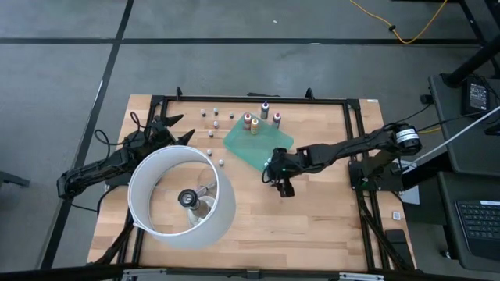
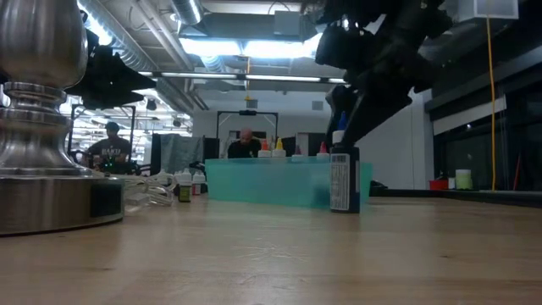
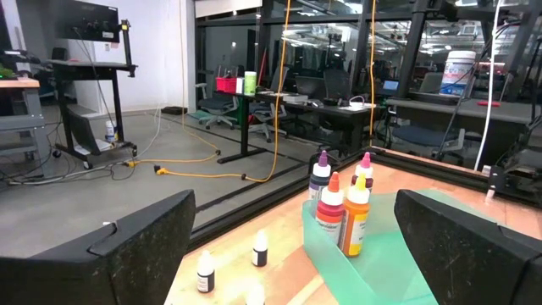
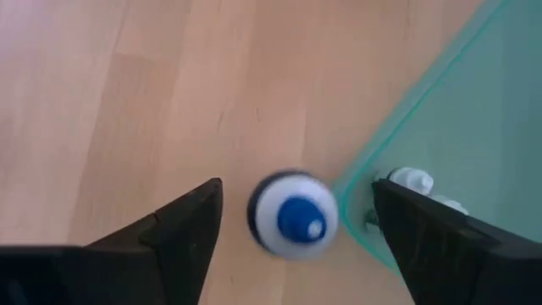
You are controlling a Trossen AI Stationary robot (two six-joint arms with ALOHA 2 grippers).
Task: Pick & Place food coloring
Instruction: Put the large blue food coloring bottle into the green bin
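My right end effector, fingers spread, hovers above a blue-capped bottle standing on the worktop beside the green bin; left end effector spread.

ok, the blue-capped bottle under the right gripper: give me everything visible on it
The bottle is small, with a white shoulder, blue cap and, in the low view, a dark body with a white printed label. It stands upright on the wood table, just off the green bin edge. The right gripper is directly above it, fingers open on either side, not touching it.
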